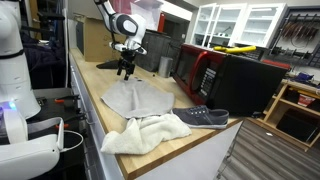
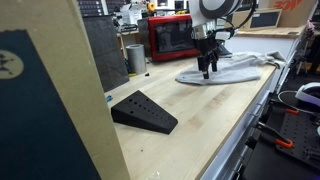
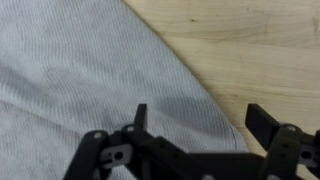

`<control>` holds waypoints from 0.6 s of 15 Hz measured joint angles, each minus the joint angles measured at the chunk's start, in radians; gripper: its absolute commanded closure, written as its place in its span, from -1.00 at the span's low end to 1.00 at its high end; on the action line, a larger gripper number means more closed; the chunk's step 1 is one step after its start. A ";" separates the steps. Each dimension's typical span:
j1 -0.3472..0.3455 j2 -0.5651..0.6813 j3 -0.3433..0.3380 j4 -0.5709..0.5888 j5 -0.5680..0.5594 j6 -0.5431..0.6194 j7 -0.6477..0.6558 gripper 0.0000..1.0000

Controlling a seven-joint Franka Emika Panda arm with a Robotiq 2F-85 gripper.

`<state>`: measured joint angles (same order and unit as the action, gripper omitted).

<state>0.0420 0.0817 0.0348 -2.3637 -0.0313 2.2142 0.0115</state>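
Observation:
A grey cloth (image 1: 133, 100) lies spread flat on the wooden counter (image 1: 95, 85); it also shows as a grey cloth (image 2: 222, 72) and fills the left of the wrist view as grey cloth (image 3: 80, 80). My gripper (image 1: 125, 71) hangs just above the cloth's far edge, also seen as gripper (image 2: 207, 70). In the wrist view the gripper (image 3: 200, 118) is open, one finger over the cloth, the other over bare wood, with the cloth's curved edge between them. Nothing is held.
A white towel (image 1: 145, 133) lies bunched at the near end of the counter with a dark shoe (image 1: 207, 117) beside it. A red-and-black microwave (image 1: 200, 70) stands along the side. A black wedge (image 2: 143, 111) rests on the wood; a metal cup (image 2: 136, 58) stands behind it.

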 measured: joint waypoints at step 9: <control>0.002 0.000 0.000 0.081 -0.086 -0.188 -0.003 -1.00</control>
<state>0.0444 0.0815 0.0347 -2.2824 -0.1178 2.0258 0.0083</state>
